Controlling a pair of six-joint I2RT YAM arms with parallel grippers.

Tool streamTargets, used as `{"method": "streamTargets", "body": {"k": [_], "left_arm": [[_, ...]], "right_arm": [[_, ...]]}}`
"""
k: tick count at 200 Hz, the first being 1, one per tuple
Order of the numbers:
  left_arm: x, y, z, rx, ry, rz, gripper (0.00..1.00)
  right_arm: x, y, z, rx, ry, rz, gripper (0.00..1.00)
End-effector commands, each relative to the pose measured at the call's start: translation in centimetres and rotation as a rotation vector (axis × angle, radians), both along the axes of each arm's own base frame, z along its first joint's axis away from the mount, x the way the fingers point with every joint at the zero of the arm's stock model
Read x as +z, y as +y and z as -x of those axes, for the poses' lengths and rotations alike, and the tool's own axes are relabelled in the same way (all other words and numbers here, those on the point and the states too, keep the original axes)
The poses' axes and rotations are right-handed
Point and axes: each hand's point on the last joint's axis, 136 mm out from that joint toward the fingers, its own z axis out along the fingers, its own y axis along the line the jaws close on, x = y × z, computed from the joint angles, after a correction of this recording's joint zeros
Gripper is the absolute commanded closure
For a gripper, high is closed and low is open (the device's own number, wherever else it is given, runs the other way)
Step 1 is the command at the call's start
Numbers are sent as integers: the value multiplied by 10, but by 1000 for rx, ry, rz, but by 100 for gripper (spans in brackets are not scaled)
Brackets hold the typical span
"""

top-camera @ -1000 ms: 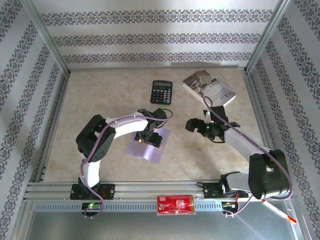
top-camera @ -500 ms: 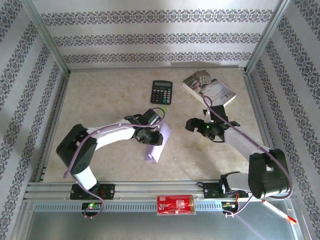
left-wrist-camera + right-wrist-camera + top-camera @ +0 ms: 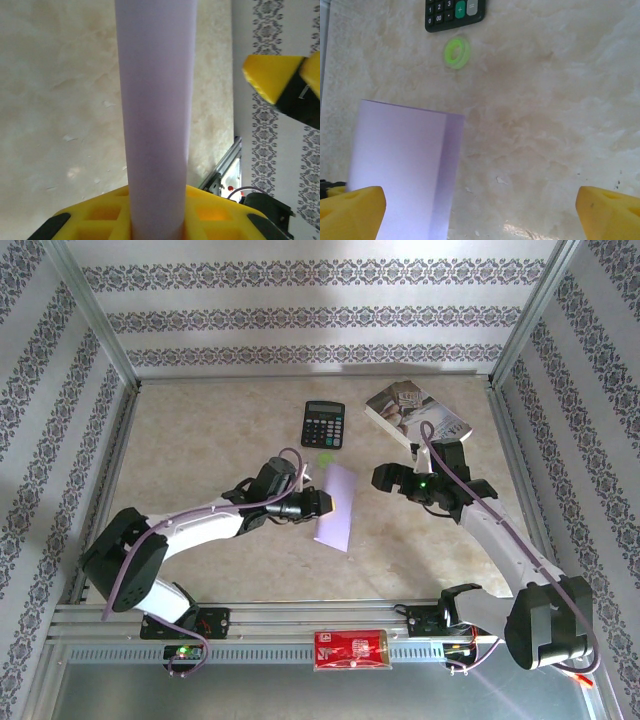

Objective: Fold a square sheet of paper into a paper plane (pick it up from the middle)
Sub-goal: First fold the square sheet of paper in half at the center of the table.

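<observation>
Tabletop of pale marble pattern is seen from above, closed in by walls papered in dark ornamental stripes. The left arm is stretched low across the table toward its middle, and the right arm is reached in from the other side, so that the two grippers are brought near each other, facing.

The square sheet of paper is pinched by the left gripper and is held near the middle of the table, between the two grippers. In the left wrist view the lilac sheet is seen running straight out from between the yellow fingers, which are pressed against it from both sides. The sheet is bent over rather than flat: from the right wrist a broad pale face and a narrower, darker strip beside it are shown. It seems to be lifted clear of the table, though that cannot be told for sure.

The right gripper is spread wide and nothing is held in it; it is kept just beside the sheet, apart from it.

A white-covered book is laid at the far right, a black calculator at the far middle, and a small green disc just in front of the calculator.
</observation>
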Motion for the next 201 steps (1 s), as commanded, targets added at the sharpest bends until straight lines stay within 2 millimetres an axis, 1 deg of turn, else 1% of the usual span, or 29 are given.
{"method": "streamTargets", "body": {"k": [1,18,31,63,81,105,126,159,201], "left_arm": [[-5,-2,-5,18,17,31,77],[-23,1,-3,12,46,12,77],[-36,8,-2,14,65,-5,77],[-57,25,0,11,96,-40,77],[-65,33,3,-1,99,-74,76],[-74,48,6,-4,114,-113,74],[-81,59,6,-11,115,-163,71],[-95,69,10,-20,129,-242,68],[-104,82,9,12,129,-326,67]], "right_arm": [[-6,15,11,59,31,-37,4],[-13,30,15,105,49,-58,7],[-18,40,18,139,62,-63,9],[-28,53,23,171,80,-42,13],[-33,59,24,179,97,-35,16],[-41,68,26,193,121,-39,22],[-44,75,23,184,111,-43,28],[-48,93,20,175,101,-78,38],[-60,114,13,157,95,-95,47]]}}
